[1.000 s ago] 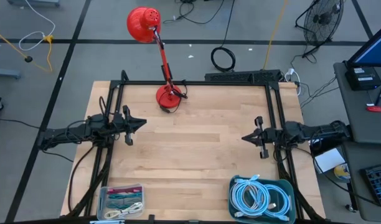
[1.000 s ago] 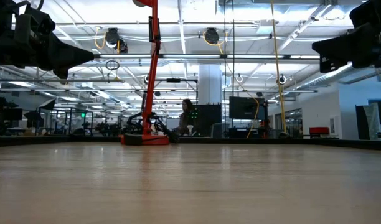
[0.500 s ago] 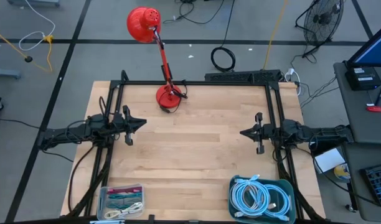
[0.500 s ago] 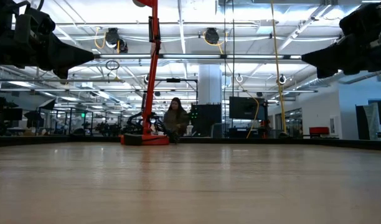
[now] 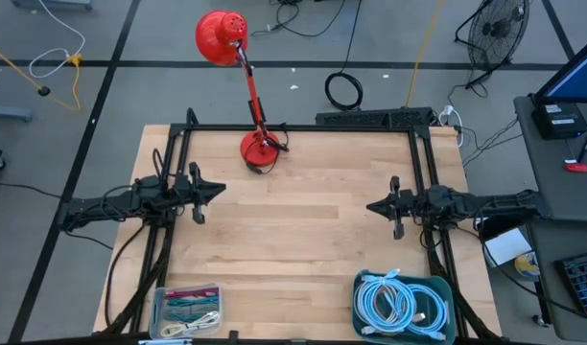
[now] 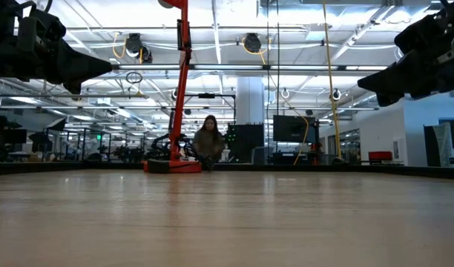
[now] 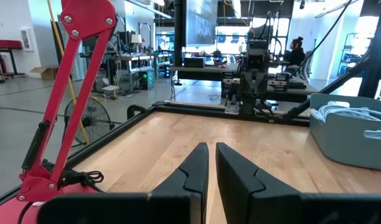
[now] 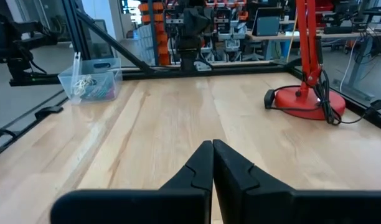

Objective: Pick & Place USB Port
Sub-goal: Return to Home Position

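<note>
I cannot make out a USB port in any view. A clear box (image 5: 186,309) of small cables and parts stands at the table's near left corner. A teal bin (image 5: 404,305) with coiled light-blue cables stands at the near right. My left gripper (image 5: 222,190) hovers level above the table's left side, its fingers (image 7: 197,163) all but together, with only a thin slit and nothing between them. My right gripper (image 5: 370,206) hovers level above the right side, shut and empty (image 8: 212,144). The two point at each other across the bare wood.
A red desk lamp stands on its base (image 5: 258,149) at the far middle of the table, its head (image 5: 222,38) beyond the far edge. A black frame (image 5: 303,127) runs along the far, left and right edges. Bare wood lies between the grippers.
My right gripper has swung a little toward the far edge, crept toward the table's middle and rolled slightly about its own axis, staying shut. In the low view its tip now tips a bit downward. My left gripper has kept still.
</note>
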